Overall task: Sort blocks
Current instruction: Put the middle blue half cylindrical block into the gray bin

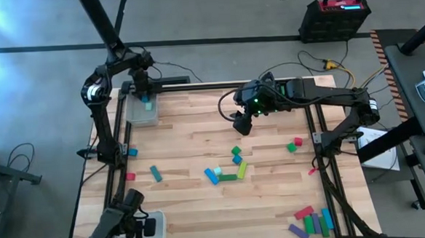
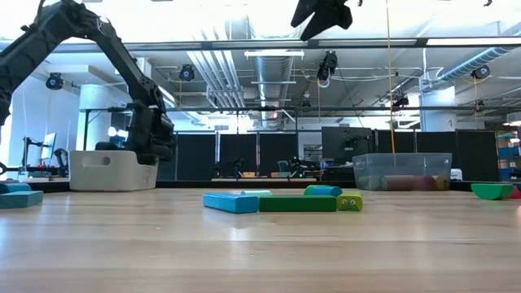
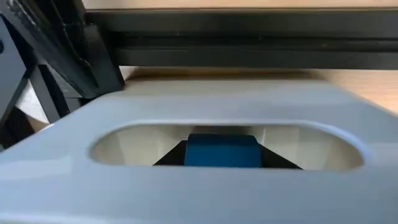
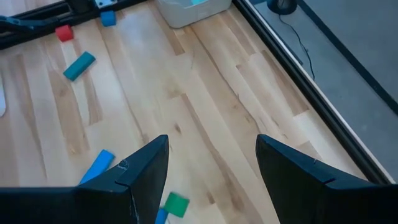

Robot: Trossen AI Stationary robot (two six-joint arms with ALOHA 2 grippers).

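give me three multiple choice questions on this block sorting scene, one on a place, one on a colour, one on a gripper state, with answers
1. Where is the left gripper?
A. over the centre block cluster
B. at the grey tray on the table's far left
C. off the table's right edge

2. What colour is the block seen through the tray's handle slot in the left wrist view?
A. red
B. yellow
C. blue

3. How does the right gripper stand?
A. open, holding nothing
B. shut on a green block
C. shut on a red block

Answers:
1 B: the high view shows the left gripper right at the grey tray.
2 C: a blue block shows in the middle of the slot.
3 A: in the right wrist view the right gripper has its fingers spread with bare table between them.
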